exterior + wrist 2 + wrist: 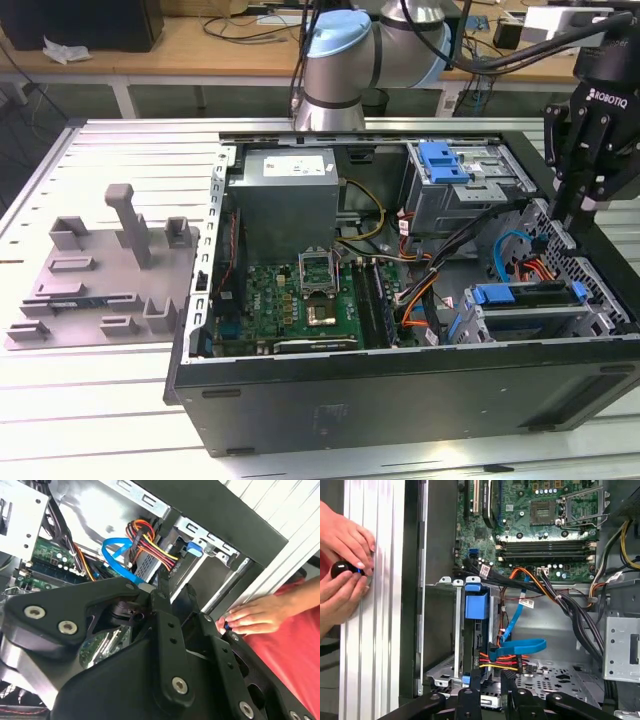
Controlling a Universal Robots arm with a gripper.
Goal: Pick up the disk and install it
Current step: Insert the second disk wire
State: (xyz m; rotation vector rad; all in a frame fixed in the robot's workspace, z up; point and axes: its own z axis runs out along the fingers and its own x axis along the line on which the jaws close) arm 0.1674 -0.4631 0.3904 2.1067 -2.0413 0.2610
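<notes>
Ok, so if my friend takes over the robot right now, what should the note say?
Pincer: hangs just above the drive end of the open computer case, at the exterior view's right. No disk seen in it.
Disk: sits in the drive cage inside the case, directly below the pincer, blue carrier showing.
Done: the disk looks picked up and placed in its bay.
Left: check it is pushed fully home; the pictures can't settle that.
Careful: a person's hands rest on the table right beside the case, holding a small black knob.
</notes>
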